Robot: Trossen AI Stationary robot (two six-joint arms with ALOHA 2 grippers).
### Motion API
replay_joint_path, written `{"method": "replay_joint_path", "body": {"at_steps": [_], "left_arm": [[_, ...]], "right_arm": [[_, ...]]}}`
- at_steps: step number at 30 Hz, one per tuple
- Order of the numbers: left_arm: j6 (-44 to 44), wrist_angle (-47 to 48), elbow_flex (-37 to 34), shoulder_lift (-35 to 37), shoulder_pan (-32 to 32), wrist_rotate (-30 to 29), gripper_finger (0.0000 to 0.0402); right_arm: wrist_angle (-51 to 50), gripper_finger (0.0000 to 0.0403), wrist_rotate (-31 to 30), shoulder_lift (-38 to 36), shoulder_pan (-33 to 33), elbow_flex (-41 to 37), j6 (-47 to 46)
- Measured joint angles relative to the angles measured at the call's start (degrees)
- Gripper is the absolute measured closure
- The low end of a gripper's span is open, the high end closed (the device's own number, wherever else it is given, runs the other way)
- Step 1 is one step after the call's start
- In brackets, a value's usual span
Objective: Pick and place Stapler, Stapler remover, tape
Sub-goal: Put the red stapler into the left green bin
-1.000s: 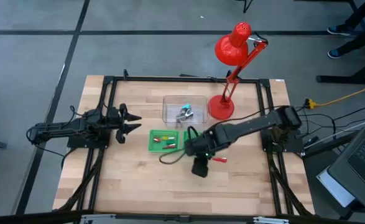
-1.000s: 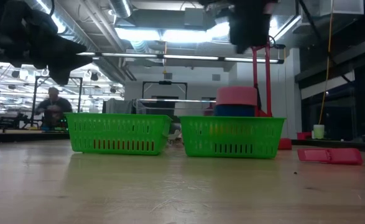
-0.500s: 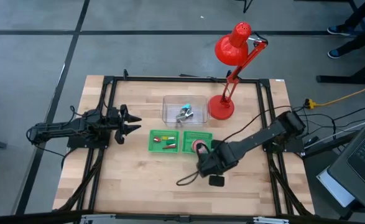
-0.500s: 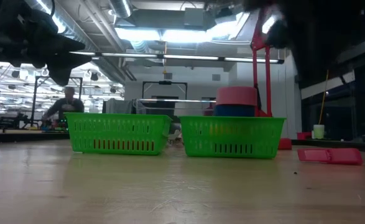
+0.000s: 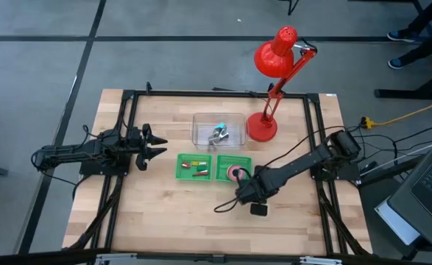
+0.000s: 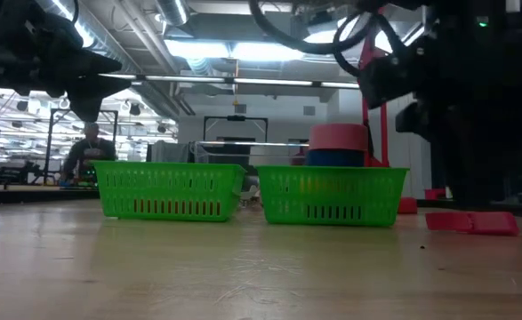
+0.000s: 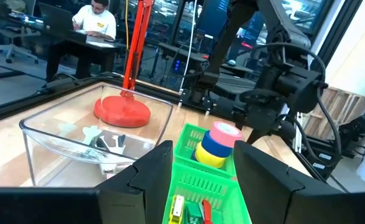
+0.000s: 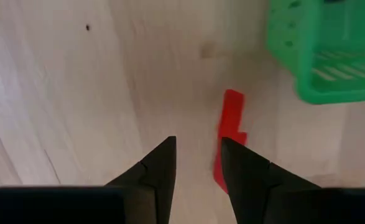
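stapler (image 8: 229, 140), the flat red one, lies on the wooden table (image 5: 164, 213) just ahead of the right gripper (image 8: 198, 163), whose fingers stand spread and empty beside the right-hand green basket (image 5: 234, 168). that basket holds stacked tape rolls (image 7: 217, 142); the left-hand basket (image 5: 194, 166) holds small red pieces, and the left gripper (image 5: 154, 144) waits spread beyond it.

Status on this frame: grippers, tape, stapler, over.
Right gripper open, empty, above the red stapler on the table. Left gripper open, parked at the left. Tape rolls stacked in the green basket. Nothing in the way.
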State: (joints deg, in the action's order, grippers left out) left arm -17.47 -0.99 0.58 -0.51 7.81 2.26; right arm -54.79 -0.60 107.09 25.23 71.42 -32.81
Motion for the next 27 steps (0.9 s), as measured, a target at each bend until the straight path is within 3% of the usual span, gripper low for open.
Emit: {"method": "replay_joint_path", "body": {"at_steps": [4, 11, 22, 27], "left_arm": [[0.0, 0.0, 0.0, 0.0, 0.0, 0.0, 0.0233], [-2.3, 0.0, 0.0, 0.0, 0.0, 0.0, 0.0233], [-2.3, 0.1, 0.0, 0.0, 0.0, -0.2, 0.0233], [-2.3, 0.1, 0.0, 0.0, 0.0, -0.2, 0.0233]], "right_arm": [[1.8, 0.0277, -0.8, 0.0, -0.1, -1.6, 0.0], [1.7, 0.0277, -7.2, 0.0, -0.1, -1.6, -1.2], [8.4, 0.0277, -5.5, 0.0, -0.1, -6.2, -5.1], [8.3, 0.0280, -7.7, 0.0, -0.1, -6.8, -8.8]]}}
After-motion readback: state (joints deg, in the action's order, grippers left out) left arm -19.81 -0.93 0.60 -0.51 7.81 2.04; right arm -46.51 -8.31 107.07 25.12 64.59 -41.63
